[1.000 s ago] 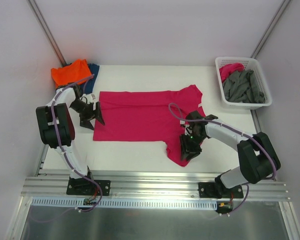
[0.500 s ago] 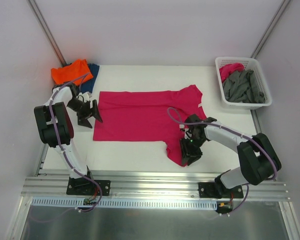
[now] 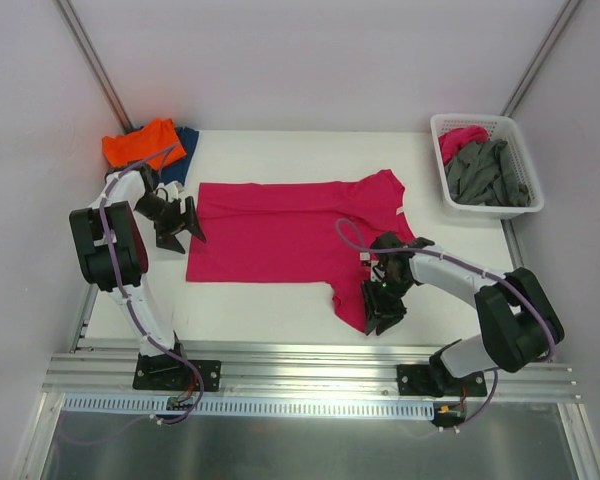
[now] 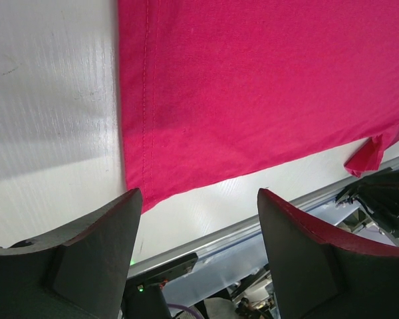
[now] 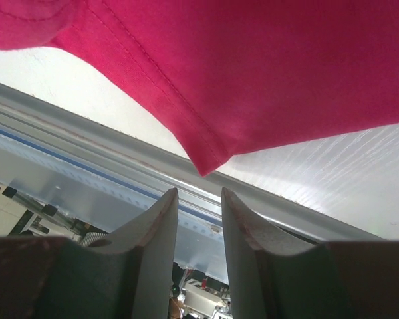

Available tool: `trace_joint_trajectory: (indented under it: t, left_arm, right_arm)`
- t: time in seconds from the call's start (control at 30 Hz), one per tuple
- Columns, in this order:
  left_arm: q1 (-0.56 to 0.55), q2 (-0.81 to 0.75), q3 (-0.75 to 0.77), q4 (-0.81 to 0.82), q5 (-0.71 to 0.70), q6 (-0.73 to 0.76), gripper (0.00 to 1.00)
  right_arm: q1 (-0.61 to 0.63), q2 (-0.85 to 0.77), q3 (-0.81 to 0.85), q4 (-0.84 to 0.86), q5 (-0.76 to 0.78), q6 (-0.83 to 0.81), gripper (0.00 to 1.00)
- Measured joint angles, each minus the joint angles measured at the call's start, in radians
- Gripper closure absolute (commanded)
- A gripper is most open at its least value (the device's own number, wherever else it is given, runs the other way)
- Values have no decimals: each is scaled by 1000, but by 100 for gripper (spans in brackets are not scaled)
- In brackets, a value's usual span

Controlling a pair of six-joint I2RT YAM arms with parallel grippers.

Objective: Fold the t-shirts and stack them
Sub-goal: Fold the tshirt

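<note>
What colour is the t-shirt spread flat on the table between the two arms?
The t-shirt is plain magenta-pink; the top external view shows it best.

White left arm [image 3: 138, 308] and right arm [image 3: 445, 265], black-jointed, trail looping purple cables [image 3: 346, 226]; black left tool [image 3: 183, 235] and right tool [image 3: 383, 318] carry broad wedge-shaped fingers [image 4: 86, 266].

My white table [image 3: 260, 312] sits boxed in by plain pale walls [image 3: 310, 60], an aluminium rail [image 3: 310, 372] along its near edge; light seems even, perhaps from overhead.
</note>
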State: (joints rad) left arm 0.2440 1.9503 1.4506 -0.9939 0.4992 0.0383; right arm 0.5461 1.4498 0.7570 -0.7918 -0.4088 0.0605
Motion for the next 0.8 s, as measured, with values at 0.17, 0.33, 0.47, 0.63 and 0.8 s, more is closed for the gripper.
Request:
trace_joint_trajectory:
  t: [0.17, 0.33, 0.47, 0.63, 0.8]
  left_arm:
    - [0, 0, 0, 0, 9, 0, 29]
    - [0, 0, 0, -1, 19, 0, 29]
    - [1, 0, -1, -3, 23, 0, 29]
    - [21, 0, -25, -6, 24, 1, 29]
    - [63, 0, -63, -12, 21, 2, 29]
  right_arm:
    - [0, 39, 0, 15, -1, 1, 65]
    - [0, 69, -1, 34, -1, 3, 67]
    - [0, 86, -1, 52, -1, 3, 75]
    - [0, 101, -1, 62, 0, 3, 89]
    - [-1, 101, 0, 70, 1, 2, 99]
